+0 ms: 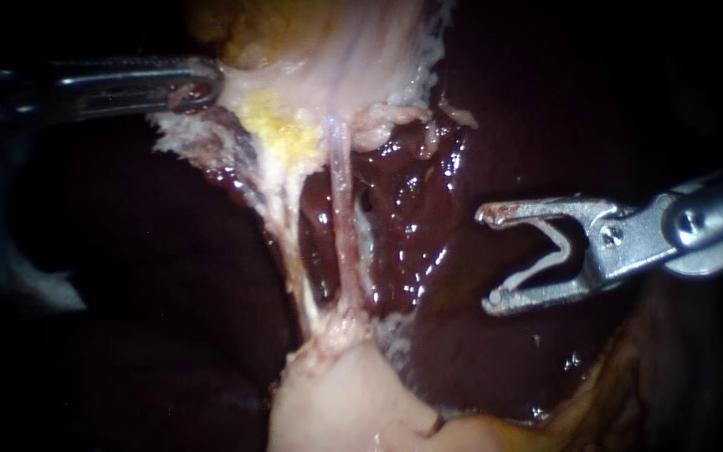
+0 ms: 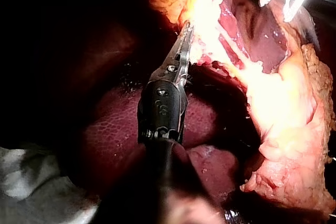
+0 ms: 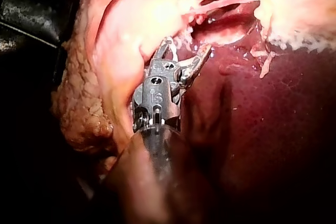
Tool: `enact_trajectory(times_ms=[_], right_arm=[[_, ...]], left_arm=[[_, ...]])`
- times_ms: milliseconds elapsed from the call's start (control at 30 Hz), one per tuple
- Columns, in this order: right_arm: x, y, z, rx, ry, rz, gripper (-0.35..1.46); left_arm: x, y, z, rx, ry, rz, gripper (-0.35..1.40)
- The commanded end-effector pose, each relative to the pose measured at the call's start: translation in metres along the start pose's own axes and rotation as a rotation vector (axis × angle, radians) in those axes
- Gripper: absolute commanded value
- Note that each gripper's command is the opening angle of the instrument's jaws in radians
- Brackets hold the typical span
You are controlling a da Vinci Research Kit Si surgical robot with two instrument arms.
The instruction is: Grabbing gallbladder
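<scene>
The grip looks made: the left tool [image 1: 198,88] has its jaws pinching the frayed edge of the gallbladder [image 1: 353,59] at its tip. Next should come steady traction off the liver [image 1: 479,360]. The gallbladder's long axis runs across this tool's shaft, tapering towards 2 tubes [image 1: 340,218]. The right tool [image 1: 489,258], jaws wide, cradles a clip [image 1: 541,266], well apart.

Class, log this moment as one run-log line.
left instrument: jaws shut on gallbladder | right instrument: jaws hold clip, clear of tube

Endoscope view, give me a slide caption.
Left instrument grips pale tissue; right instrument carries a clip near the stretched tube.
</scene>
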State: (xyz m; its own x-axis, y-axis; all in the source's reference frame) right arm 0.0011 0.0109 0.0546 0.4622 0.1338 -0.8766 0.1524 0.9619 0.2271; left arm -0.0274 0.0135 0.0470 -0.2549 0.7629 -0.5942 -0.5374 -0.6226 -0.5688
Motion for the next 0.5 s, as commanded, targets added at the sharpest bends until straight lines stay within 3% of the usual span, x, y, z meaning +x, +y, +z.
enact_trajectory(times_ms=[33, 500], right_arm=[[0.0000, 0.0000, 0.0000, 0.000, 0.000, 0.000, 0.50], [0.0000, 0.0000, -0.0001, 0.000, 0.000, 0.000, 0.50]], left_arm=[[0.0001, 0.0000, -0.0002, 0.008, 0.003, -0.005, -0.35], [-0.0002, 0.0001, 0.0000, 0.017, 0.007, -0.006, -0.35]])
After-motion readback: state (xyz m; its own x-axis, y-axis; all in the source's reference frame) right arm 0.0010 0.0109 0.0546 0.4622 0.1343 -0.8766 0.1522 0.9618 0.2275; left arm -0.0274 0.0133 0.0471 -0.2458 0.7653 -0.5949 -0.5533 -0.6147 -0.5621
